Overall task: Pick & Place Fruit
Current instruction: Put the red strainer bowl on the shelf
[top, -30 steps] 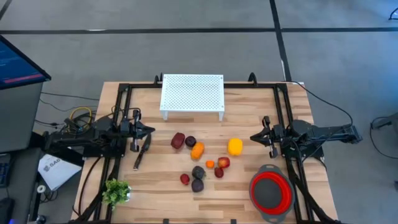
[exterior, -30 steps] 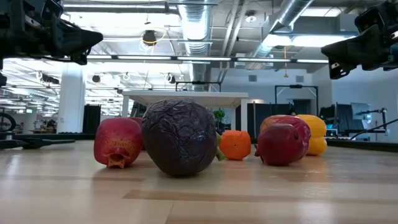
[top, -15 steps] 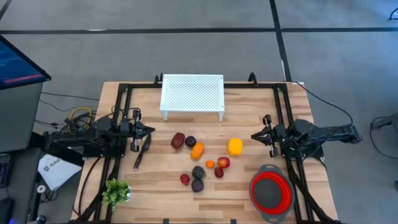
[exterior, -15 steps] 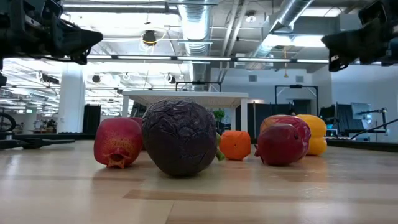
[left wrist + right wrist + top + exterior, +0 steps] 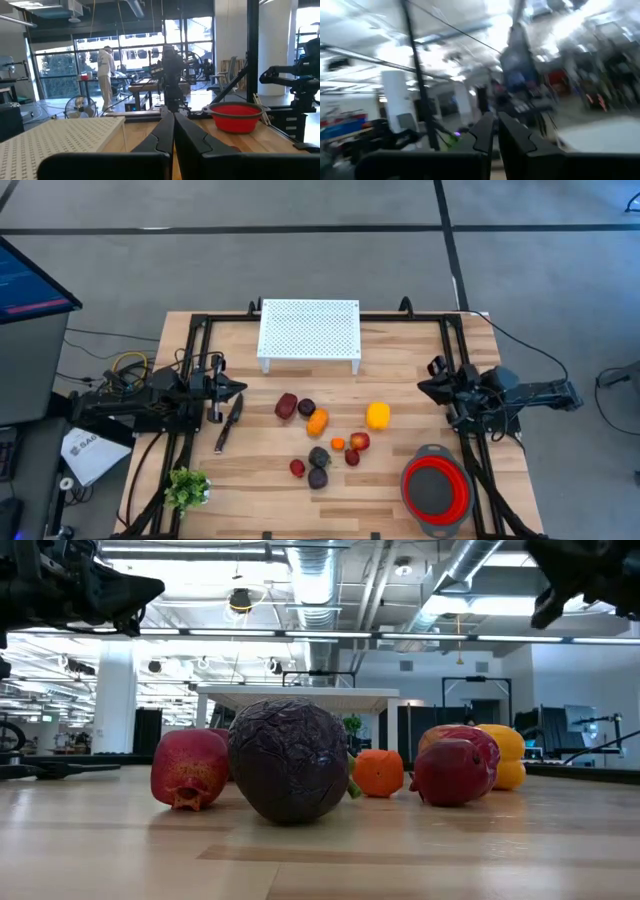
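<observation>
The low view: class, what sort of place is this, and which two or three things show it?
Probably an open workshop or robotics lab. Bare ducts and pipes run under the ceiling, equipment fills the room behind, and toy fruit sits on a wooden table with a robot arm hanging above.

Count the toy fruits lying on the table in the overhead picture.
10, all mid-table: maroon, dark plum, orange, yellow, small orange, red, red, red, two dark. Some may hide.
</observation>
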Robot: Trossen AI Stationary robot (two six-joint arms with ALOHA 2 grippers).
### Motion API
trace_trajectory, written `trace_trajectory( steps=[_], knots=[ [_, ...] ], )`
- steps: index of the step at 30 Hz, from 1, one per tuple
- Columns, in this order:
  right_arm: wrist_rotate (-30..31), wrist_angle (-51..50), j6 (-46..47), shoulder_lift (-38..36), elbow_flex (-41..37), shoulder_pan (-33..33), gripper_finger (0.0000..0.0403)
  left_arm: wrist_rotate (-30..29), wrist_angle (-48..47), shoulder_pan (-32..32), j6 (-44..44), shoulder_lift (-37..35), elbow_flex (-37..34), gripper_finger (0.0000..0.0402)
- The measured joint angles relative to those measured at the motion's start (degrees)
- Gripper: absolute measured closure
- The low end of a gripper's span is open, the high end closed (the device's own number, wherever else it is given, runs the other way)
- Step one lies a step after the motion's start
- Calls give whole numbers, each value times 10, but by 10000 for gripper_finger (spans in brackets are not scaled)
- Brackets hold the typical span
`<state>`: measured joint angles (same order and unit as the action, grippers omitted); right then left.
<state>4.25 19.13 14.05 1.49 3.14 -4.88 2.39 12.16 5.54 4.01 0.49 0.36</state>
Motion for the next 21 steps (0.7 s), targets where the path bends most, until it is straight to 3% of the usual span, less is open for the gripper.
trace_trajectory(
  steps=[5,11,16,21],
  knots=[
    [45,-210,59,70,111,0,368,-16,9,0,5,0,0,397],
    [43,-441,84,248,293,0,307,-22,9,0,-18,0,0,397],
    [-54,-645,94,404,447,-3,223,-50,9,0,-30,0,0,397],
    [-198,-732,67,578,540,-46,153,-54,10,0,-30,1,0,397]
  ],
)
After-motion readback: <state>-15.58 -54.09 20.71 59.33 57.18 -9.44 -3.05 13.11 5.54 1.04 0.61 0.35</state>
